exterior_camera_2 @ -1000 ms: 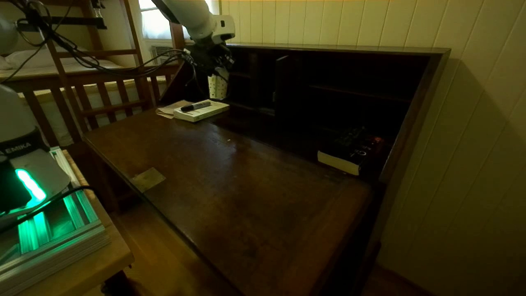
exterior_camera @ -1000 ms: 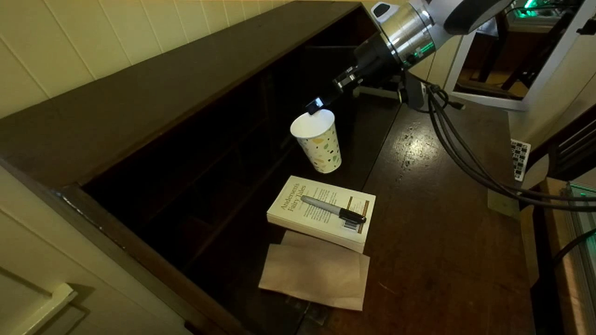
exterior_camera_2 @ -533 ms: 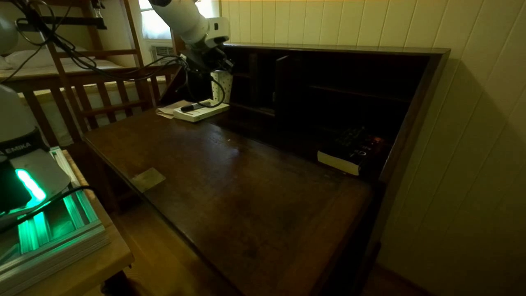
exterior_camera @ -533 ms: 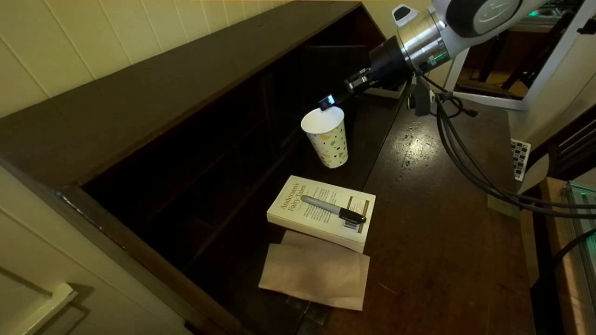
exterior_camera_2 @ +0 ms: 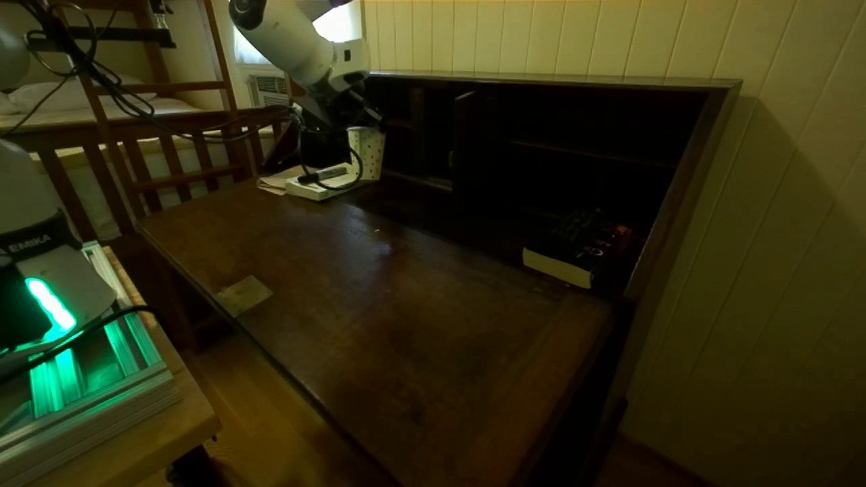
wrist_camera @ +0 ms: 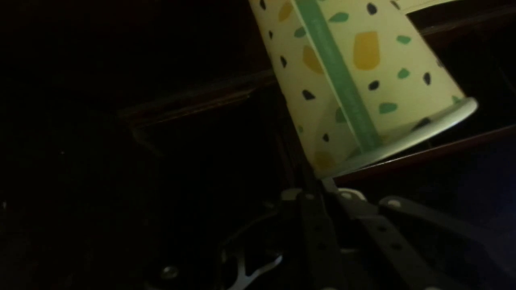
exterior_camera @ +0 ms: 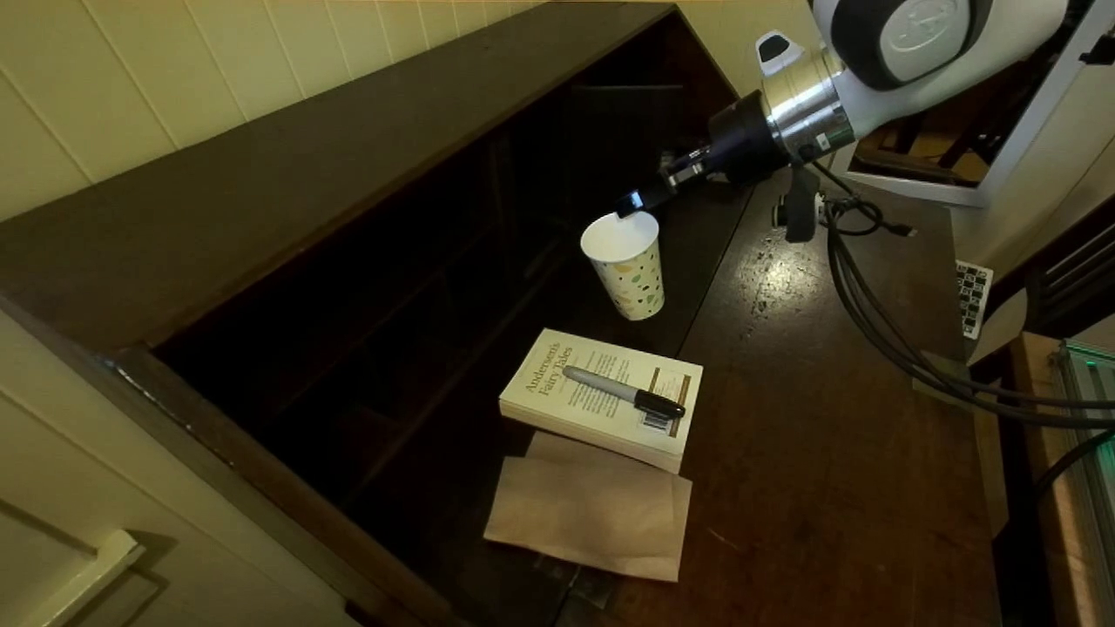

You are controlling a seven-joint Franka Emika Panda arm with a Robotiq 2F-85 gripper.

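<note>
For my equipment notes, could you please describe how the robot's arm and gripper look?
The arm is white, with a black-and-grey joint cap and a silvery metal collar; its base shows EMIKA lettering and a green light. The gripper is black with slim, linked fingers. Black cables run alongside the arm.

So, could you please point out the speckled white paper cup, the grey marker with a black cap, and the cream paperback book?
Paper cup (wrist_camera: 356, 82), in the wrist view: its speckled side.
Grey marker (exterior_camera: 622, 390), in an exterior view: its barrel.
Paperback book (exterior_camera: 596, 407), in an exterior view: its cover.
</note>
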